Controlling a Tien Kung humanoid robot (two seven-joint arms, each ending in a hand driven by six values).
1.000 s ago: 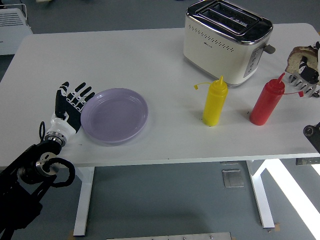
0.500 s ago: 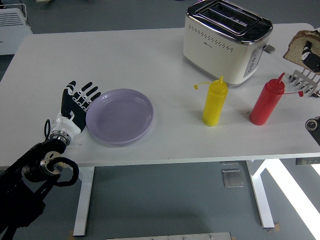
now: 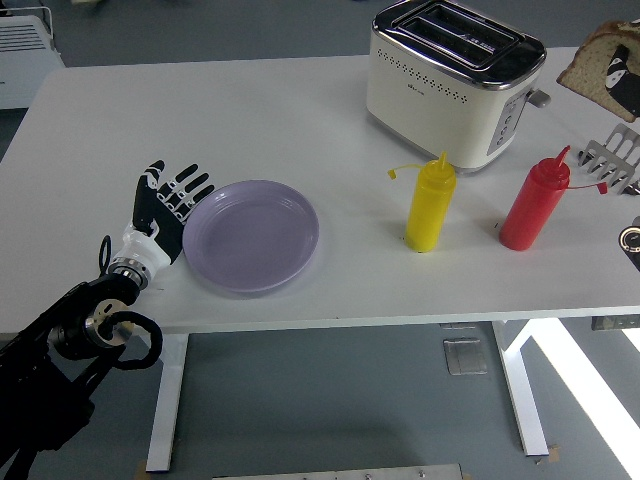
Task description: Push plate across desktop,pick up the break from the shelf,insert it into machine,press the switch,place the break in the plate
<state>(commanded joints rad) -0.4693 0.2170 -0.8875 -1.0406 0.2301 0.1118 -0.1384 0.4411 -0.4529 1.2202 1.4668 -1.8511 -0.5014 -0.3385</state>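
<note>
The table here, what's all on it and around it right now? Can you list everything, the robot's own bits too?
table: one, white, fills most of the view
plate: one, pale purple, near left part of the table, empty
toaster: one, cream with silver top, far right part of the table, slots empty
yellow squeeze bottle: one, yellow, in front of the toaster
red squeeze bottle: one, red, right of the yellow one
rack: one, silver metal, at the table's right edge, partly cut off
bread slice: one, brown crust, held up in the air above the rack
left hand: one, black and white, fingers spread flat, against the plate's left rim
right hand: one, black, at the right edge, gripping the bread slice, mostly out of frame
</note>
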